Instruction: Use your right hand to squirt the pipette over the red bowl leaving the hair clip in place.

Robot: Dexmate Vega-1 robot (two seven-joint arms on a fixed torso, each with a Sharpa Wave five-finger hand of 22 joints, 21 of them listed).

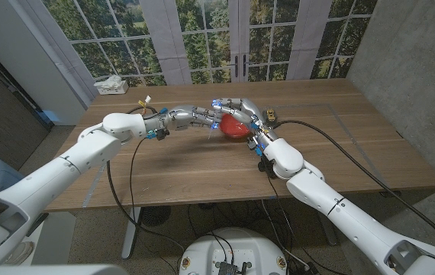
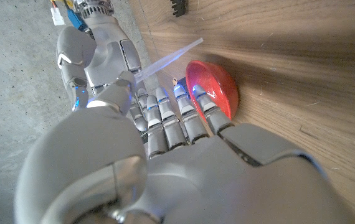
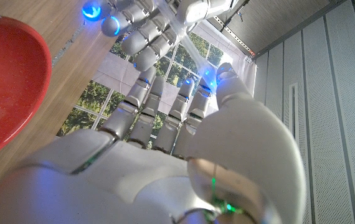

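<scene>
One wooden desk [image 1: 202,164] stands before tall windows [image 1: 202,38], carrying one red bowl [image 1: 233,127] and one clip [image 2: 179,7]. Right hand [image 1: 246,109] pinches one pipette [image 2: 168,56] above the bowl; whether the left hand [image 1: 202,117] grips is unclear.

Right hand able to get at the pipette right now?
Likely yes: the right hand sits right at the pipette beside the red bowl. The left hand crowds close; grip unclear.
</scene>
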